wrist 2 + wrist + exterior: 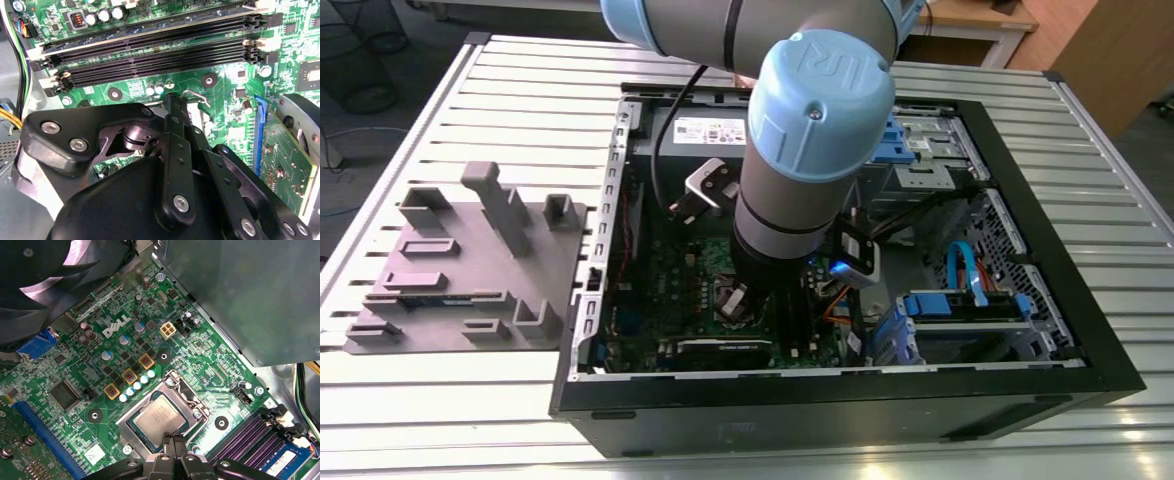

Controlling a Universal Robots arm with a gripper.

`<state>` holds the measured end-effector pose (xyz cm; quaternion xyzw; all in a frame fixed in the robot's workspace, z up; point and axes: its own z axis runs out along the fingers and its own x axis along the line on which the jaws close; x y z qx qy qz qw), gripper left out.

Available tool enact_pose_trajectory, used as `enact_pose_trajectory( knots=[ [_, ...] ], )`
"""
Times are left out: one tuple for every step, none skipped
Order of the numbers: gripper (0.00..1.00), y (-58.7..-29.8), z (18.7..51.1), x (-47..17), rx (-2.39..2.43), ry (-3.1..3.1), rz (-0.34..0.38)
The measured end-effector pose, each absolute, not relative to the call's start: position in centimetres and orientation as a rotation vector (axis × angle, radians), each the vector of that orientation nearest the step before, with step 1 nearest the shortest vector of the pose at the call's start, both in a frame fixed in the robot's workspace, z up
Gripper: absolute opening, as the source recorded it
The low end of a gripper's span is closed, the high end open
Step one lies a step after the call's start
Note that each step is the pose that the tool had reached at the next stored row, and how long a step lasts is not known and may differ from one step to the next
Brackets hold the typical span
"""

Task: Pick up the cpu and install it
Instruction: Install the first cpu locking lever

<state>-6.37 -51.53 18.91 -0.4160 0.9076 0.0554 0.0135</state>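
The cpu, a small silver-grey square chip, lies flat in the metal socket frame on the green motherboard in the first wrist view. My gripper hovers right at the chip's near edge, its two thin fingertips drawn together with nothing visible between them. In the exterior view the arm reaches down into the open computer case, and the gripper sits low over the board. The second wrist view shows the gripper's black linkage from behind, with the socket's wire lever just past it.
Black memory slots run across the board beside the socket. A large black fan and the grey power supply box flank the socket. A grey parts fixture stands on the slatted table at the exterior view's left.
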Motion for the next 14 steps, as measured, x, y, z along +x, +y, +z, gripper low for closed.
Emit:
enact_pose_trajectory(
  knots=[
    [0.11, -51.53, 18.91, -6.37, -1.296, 2.827, 0.172],
    [0.11, -51.53, 18.91, -6.37, -1.296, 2.827, 0.172],
    [0.11, -51.53, 18.91, -6.37, -1.296, 2.827, 0.172],
    [0.11, -51.53, 18.91, -6.37, -1.296, 2.827, 0.172],
    [0.11, -51.53, 18.91, -6.37, -1.296, 2.827, 0.172],
    [0.11, -51.53, 18.9, -6.37, -1.296, 2.827, 0.172],
    [0.11, -51.53, 18.9, -6.37, -1.296, 2.827, 0.172],
    [0.11, -51.53, 18.9, -6.37, -1.296, 2.827, 0.172],
    [0.11, -51.53, 18.9, -6.37, -1.296, 2.827, 0.172],
    [0.11, -51.53, 18.9, -6.37, -1.296, 2.827, 0.172],
    [0.11, -51.53, 18.89, -6.37, -1.296, 2.827, 0.172],
    [0.11, -51.53, 18.89, -6.37, -1.296, 2.827, 0.172],
    [0.11, -51.53, 18.89, -6.37, -1.296, 2.827, 0.172],
    [0.11, -51.53, 18.89, -6.37, -1.296, 2.827, 0.172]
  ],
)
